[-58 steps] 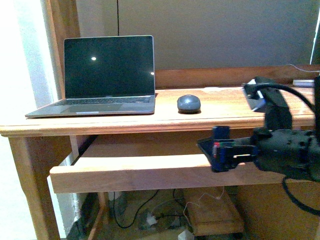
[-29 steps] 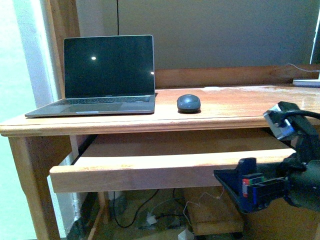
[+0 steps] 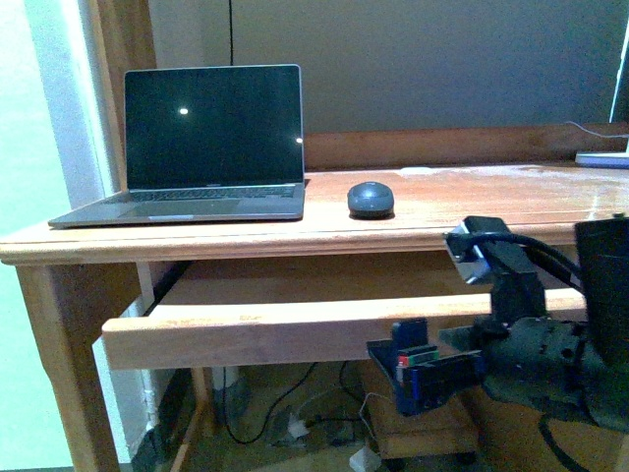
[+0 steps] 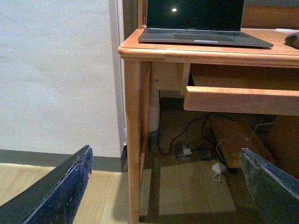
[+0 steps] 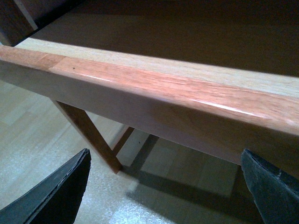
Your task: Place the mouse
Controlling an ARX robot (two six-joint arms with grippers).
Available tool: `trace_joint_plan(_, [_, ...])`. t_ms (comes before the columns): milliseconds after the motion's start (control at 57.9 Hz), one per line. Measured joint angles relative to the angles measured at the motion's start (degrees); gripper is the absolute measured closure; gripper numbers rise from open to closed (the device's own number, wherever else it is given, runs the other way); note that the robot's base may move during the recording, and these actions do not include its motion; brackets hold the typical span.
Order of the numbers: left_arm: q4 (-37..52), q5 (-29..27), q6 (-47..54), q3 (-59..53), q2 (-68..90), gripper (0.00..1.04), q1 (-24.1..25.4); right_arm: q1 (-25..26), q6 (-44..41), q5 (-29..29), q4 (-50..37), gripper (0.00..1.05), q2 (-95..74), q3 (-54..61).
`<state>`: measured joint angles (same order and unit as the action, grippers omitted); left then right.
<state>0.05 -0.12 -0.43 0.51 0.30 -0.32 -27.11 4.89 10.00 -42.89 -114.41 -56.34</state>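
The mouse (image 3: 371,200), small, dark grey and domed, sits on the wooden desk top (image 3: 472,197) just right of the laptop. Its edge also shows in the left wrist view (image 4: 293,39). My right gripper (image 3: 413,369) is open and empty, low in front of the desk, about level with the front board of the pull-out shelf (image 3: 295,329). In the right wrist view the gripper (image 5: 166,191) sits in front of that board (image 5: 163,84). My left gripper (image 4: 168,196) is open and empty, about desk-top height in front of the desk's left end, out of the front view.
An open laptop (image 3: 211,138) with a dark screen stands on the desk's left part. The pull-out shelf juts towards me. Under the desk lie cables (image 3: 295,423) and a wooden box (image 3: 423,433). A desk leg (image 4: 133,140) stands ahead of my left gripper.
My right gripper dropped from just above the shelf board to in front of it, then moved left. The mouse and laptop have not moved.
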Motion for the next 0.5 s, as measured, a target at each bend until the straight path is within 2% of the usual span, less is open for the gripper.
trace_joint_plan(501, [0.0, 0.0, 0.0, 0.0, 0.0, 0.08, 0.0, -5.1, -0.4, -8.6, 6.4, 0.07, -9.0, -17.3])
